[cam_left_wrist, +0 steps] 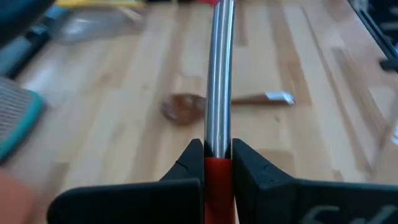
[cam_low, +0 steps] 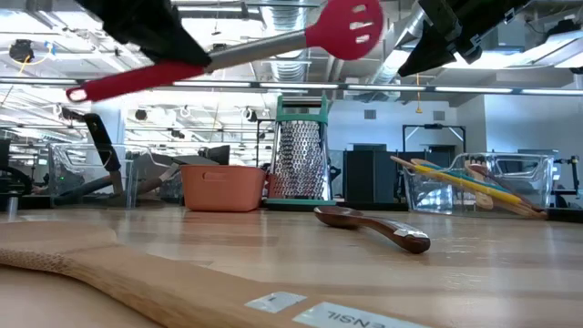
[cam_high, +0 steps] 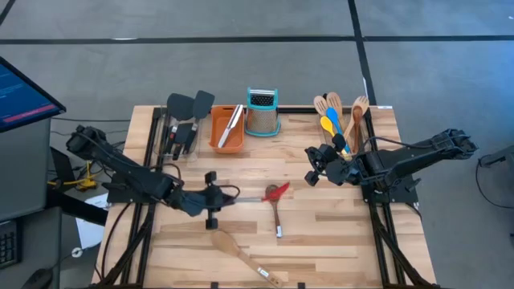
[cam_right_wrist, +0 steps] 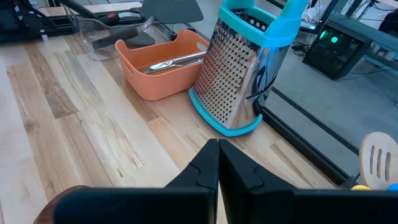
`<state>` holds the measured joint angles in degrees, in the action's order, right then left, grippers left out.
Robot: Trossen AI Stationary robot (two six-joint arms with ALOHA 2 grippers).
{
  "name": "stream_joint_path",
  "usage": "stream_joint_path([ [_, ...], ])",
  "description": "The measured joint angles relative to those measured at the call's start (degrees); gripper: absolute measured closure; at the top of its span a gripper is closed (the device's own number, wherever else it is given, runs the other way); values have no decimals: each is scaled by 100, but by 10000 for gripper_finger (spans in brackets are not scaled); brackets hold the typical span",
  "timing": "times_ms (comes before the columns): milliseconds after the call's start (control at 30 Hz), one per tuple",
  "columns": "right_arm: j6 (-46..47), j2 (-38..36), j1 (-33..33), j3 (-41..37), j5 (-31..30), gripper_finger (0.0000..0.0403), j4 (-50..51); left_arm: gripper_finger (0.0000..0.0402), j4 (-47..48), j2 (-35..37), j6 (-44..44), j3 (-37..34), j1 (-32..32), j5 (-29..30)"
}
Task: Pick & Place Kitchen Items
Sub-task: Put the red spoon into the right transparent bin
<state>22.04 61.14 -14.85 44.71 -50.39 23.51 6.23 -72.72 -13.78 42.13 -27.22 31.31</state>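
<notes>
— Spoon (cam_low: 342, 29), red and slotted, with a steel shaft and red grip: where is it?
— Lifted clear of the counter (cam_high: 321, 225), near its middle. The left pincer (cam_left_wrist: 217, 163) is clenched on it where steel meets the red grip; the head points toward the right arm.
— What lies below?
— A dark brown wooden spoon (cam_high: 275, 215) with a glossy bowl and a small label at the handle's end. Nearer the front edge, a pale wooden spatula (cam_high: 237, 253) carries a sticker; only the letters "ENSIL" can be read in the low view.
— And the right pincer (cam_right_wrist: 217, 163)?
— Pressed closed, grasping nothing, hovering near a clear bin (cam_high: 341, 128) of wooden, yellow and blue utensils.
— Farther back?
— An orange plastic tray (cam_right_wrist: 163, 68) holding steel-handled tools, touching or just beside a perforated steel grater (cam_right_wrist: 245, 74) with a teal top and base. Black turners (cam_high: 191, 104) stand in another clear bin at the back left.
</notes>
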Motion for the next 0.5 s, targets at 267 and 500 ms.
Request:
stream_joint_path([
  [267, 0, 0, -2, 0, 0, 401, 0, 392, -449, 340, 608, 4, 156, 990],
  [500, 229, 0, 0, 0, 257, 401, 4, 392, -1348, 340, 1441, 7, 507, 1162],
])
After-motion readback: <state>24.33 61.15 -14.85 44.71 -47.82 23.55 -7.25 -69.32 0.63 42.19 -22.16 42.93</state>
